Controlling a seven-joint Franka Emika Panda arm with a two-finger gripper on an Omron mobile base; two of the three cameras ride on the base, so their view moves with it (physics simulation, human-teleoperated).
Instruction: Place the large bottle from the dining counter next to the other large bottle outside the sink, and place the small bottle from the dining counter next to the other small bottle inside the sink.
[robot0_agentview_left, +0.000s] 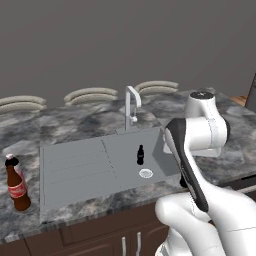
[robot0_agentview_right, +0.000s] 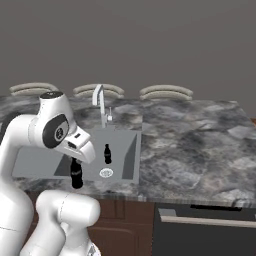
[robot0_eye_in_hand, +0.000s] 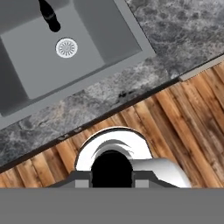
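Note:
My gripper (robot0_agentview_right: 76, 164) is shut on a small dark bottle (robot0_agentview_right: 76, 176), which hangs upright in front of the near edge of the sink (robot0_agentview_right: 131, 155). In the hand view the held bottle's dark top (robot0_eye_in_hand: 111, 168) sits between my fingers, above the wooden floor. The other small bottle (robot0_agentview_left: 140, 154) (robot0_agentview_right: 106, 153) (robot0_eye_in_hand: 48, 15) stands in the sink (robot0_agentview_left: 120, 145) basin, just behind the round drain (robot0_agentview_left: 146, 173) (robot0_eye_in_hand: 66, 47). The large dark-brown bottle (robot0_agentview_left: 17, 186) with a red label stands on the counter left of the drainboard. A pale pink sliver (robot0_agentview_left: 8, 156) peeks out behind its neck; I cannot tell what it is.
A white arched faucet (robot0_agentview_left: 131, 104) (robot0_agentview_right: 100, 100) rises behind the basin. The ridged drainboard (robot0_agentview_left: 75, 167) lies to the basin's left. Marbled counter (robot0_agentview_right: 190, 145) spreads to the right. Stool backs (robot0_agentview_left: 92, 95) line the far side. Dark cabinets and wooden floor (robot0_eye_in_hand: 183, 118) are below the front edge.

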